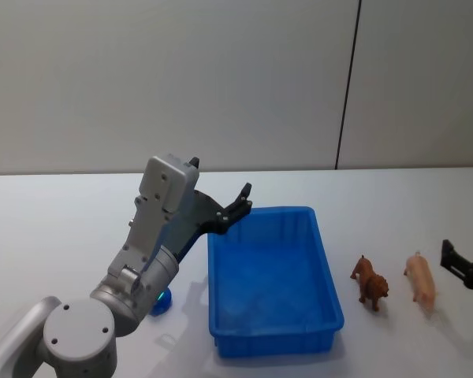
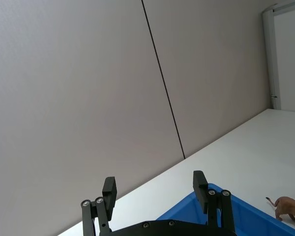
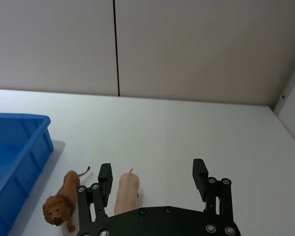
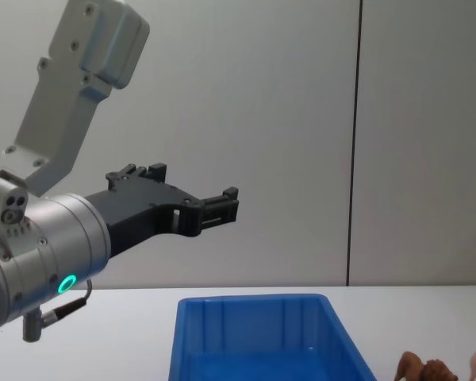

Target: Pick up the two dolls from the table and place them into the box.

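The blue box (image 1: 274,343) sits on the white table (image 1: 63,220), near the front edge in the head view. Both dolls stand on the table outside the box, at 3 o'clock from it. The brown doll (image 1: 370,283) with the shaggy mane is just beside the box wall but not touching it. Its head points to 6 o'clock and its thin tail to 12 o'clock. The pink doll (image 1: 420,277) stands at 3 o'clock from the brown doll, near it, with a small gap between them. The right gripper (image 3: 152,170) is low over the table at 3 o'clock from the pink doll. Its two black fingers (image 3: 104,173) are spread wide and grip nothing. In the right wrist view the pink doll shows between those fingers, closer to one of them, and I cannot tell if it is touched. The left gripper (image 1: 243,198) is held up in the air at about 11 o'clock from the box, over its far left corner. Its fingers (image 2: 109,187) are spread apart too, and it holds nothing. A grey wall (image 1: 221,79) with a thin dark line stands behind the table.
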Controlling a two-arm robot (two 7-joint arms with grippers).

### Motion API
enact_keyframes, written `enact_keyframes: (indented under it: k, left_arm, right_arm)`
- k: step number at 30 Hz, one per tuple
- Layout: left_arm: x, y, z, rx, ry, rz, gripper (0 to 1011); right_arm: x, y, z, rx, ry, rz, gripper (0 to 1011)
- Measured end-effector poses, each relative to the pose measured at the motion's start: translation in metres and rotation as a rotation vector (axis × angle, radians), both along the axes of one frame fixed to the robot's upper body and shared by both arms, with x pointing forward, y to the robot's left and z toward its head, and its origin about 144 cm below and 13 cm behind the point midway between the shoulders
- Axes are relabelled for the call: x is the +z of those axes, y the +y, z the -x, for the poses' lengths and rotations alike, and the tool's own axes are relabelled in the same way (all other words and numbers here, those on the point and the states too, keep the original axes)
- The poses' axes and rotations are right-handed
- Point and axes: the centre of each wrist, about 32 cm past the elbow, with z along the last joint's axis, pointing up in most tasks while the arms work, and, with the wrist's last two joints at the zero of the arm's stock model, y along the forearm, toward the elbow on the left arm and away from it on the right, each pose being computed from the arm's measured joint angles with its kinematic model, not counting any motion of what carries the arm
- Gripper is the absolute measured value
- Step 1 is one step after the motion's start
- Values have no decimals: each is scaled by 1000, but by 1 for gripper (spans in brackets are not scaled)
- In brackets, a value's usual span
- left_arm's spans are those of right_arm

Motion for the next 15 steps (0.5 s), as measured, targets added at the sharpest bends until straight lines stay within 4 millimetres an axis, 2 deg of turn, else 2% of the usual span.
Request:
enact_keyframes:
  k: [15]
  left_arm:
    - [0,0,0,0,0,0,1000]
  right_arm:
    - [-15,23,-40,-10,153,-22,1001]
